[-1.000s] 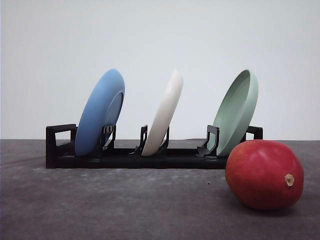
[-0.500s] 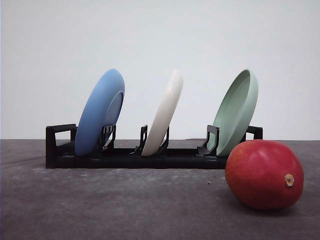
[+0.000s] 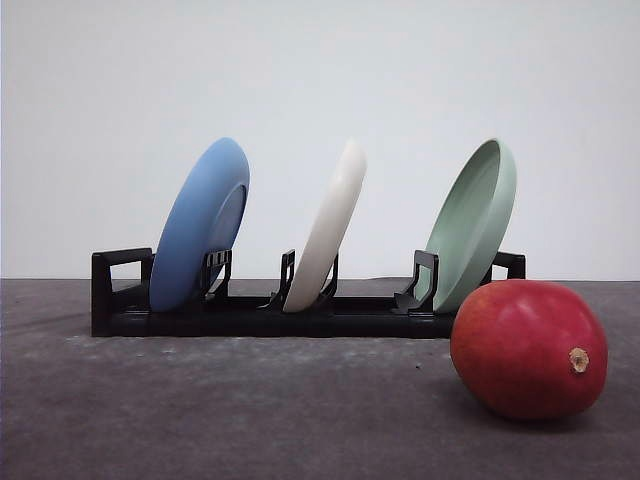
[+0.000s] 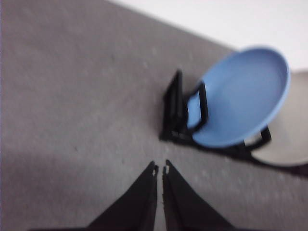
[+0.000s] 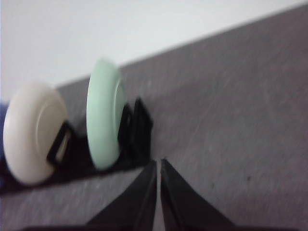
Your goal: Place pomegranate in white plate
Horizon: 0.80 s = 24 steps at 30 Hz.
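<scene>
The pomegranate (image 3: 528,348) is found resting on the table (image 3: 250,410), just in front of the black rack's (image 3: 250,318) end beside the green plate (image 3: 472,224). The white plate (image 3: 327,226) is held upright in the rack's middle slot, so removal is judged necessary first. Both the left gripper (image 4: 160,170) and right gripper (image 5: 158,164) are seen with fingers pressed together, holding nothing.

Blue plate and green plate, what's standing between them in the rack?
The white plate, on edge in the rack's middle slot, between blue plate and green plate, front view.

open table (image 3: 200,420) left of pomegranate (image 3: 527,347) | black rack (image 3: 250,315) holds white plate (image 3: 326,228) between neighbours
</scene>
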Each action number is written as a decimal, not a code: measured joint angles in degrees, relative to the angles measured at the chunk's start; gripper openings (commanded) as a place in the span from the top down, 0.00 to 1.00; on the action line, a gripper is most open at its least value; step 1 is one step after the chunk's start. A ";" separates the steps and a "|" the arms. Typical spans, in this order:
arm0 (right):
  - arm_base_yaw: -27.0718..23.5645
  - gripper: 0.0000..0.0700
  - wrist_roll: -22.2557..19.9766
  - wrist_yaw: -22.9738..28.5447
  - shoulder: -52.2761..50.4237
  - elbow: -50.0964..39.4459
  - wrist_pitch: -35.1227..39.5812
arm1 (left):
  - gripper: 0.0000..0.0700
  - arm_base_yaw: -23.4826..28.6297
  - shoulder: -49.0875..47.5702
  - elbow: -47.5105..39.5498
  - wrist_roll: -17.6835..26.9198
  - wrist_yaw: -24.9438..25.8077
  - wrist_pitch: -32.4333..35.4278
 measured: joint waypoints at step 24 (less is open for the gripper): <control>9.60 0.82 -13.16 -7.25 10.73 0.76 3.80 | 0.86 -15.88 10.29 4.80 16.32 4.14 -1.18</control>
